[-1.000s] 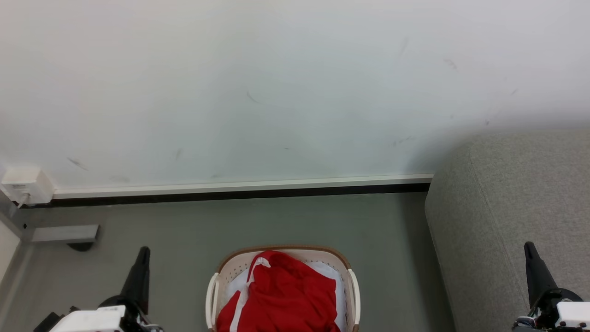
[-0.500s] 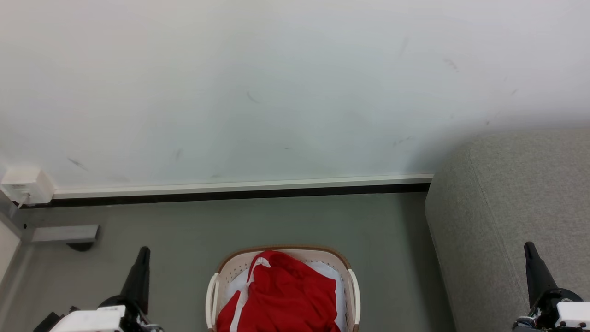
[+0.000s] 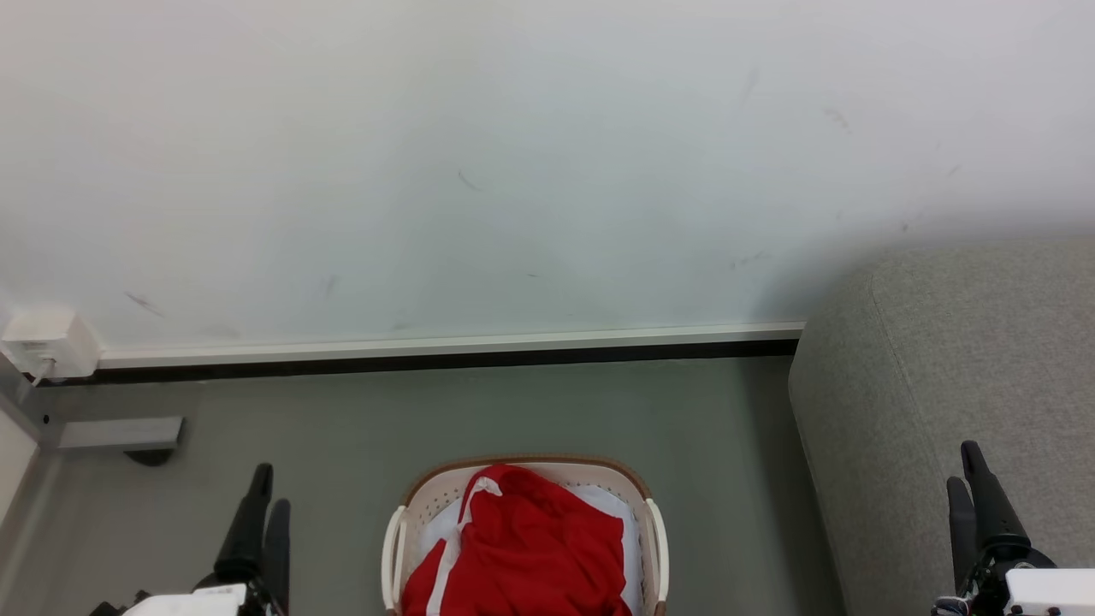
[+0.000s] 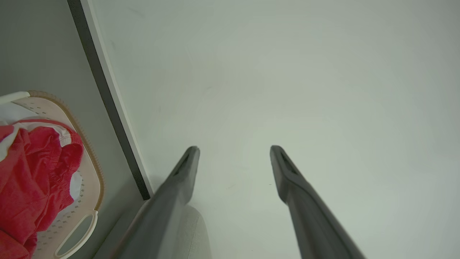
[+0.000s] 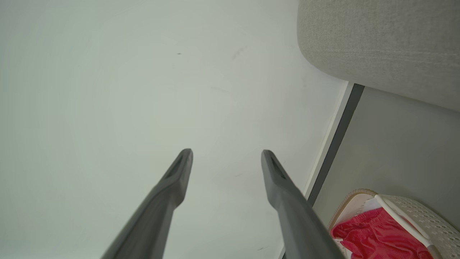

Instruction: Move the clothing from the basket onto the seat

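The right gripper point(image 5: 226, 153) has two long dark fingers point(image 5: 169, 187). They come up from the bottom and stand wide apart, with nothing between them. Behind them is a big white wall point(image 5: 107, 72) with a few small marks on it. At the top right is the grey seat point(image 5: 377, 43), soft and round at its edge. A white and dark strip point(image 5: 336, 138) runs along the foot of the wall, next to the grey floor point(image 5: 395, 144). In the bottom right corner sits the basket point(image 5: 424, 216), cream with little holes, with a brown rim point(image 5: 345, 203) and a white handle point(image 5: 399, 216). The red clothing point(image 5: 373, 235) lies inside it.
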